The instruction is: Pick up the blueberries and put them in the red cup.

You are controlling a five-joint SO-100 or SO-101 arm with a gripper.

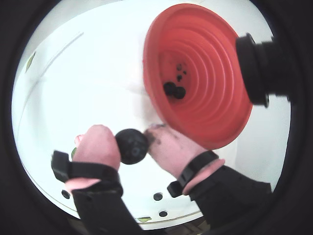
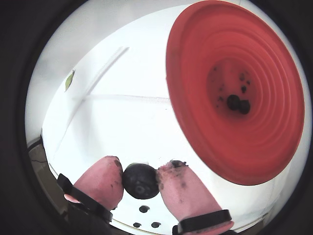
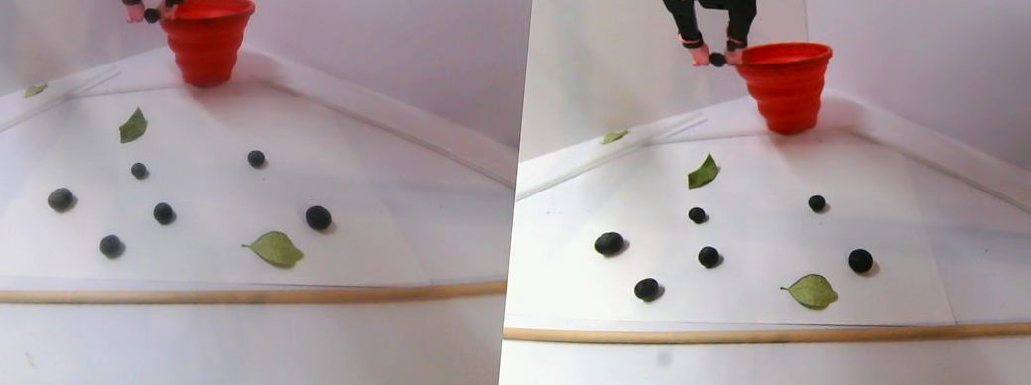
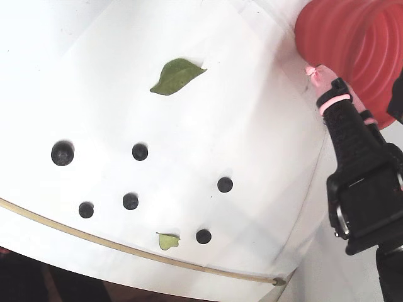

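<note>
My gripper (image 1: 132, 145) is shut on one blueberry (image 1: 133, 147), pinched between its two pink fingertips. It hangs raised, just left of the red cup's (image 1: 210, 73) rim. The other wrist view shows the same grip (image 2: 141, 180) beside the cup (image 2: 254, 147). Two blueberries (image 1: 174, 90) lie on the cup's bottom (image 2: 238, 104). In the stereo pair view the gripper (image 3: 151, 15) is at rim height next to the cup (image 3: 208, 41). Several loose blueberries (image 3: 164, 213) lie on the white sheet. In the fixed view a pink fingertip (image 4: 317, 74) touches the cup (image 4: 334, 38); the held berry is hidden.
Green leaves (image 3: 133, 125) (image 3: 275, 248) lie among the loose berries, one more (image 3: 34, 91) at the far left edge. A wooden strip (image 3: 168, 294) borders the sheet's near side. White walls stand close behind the cup. Loose berries (image 4: 130, 201) and leaves (image 4: 176, 75) show in the fixed view.
</note>
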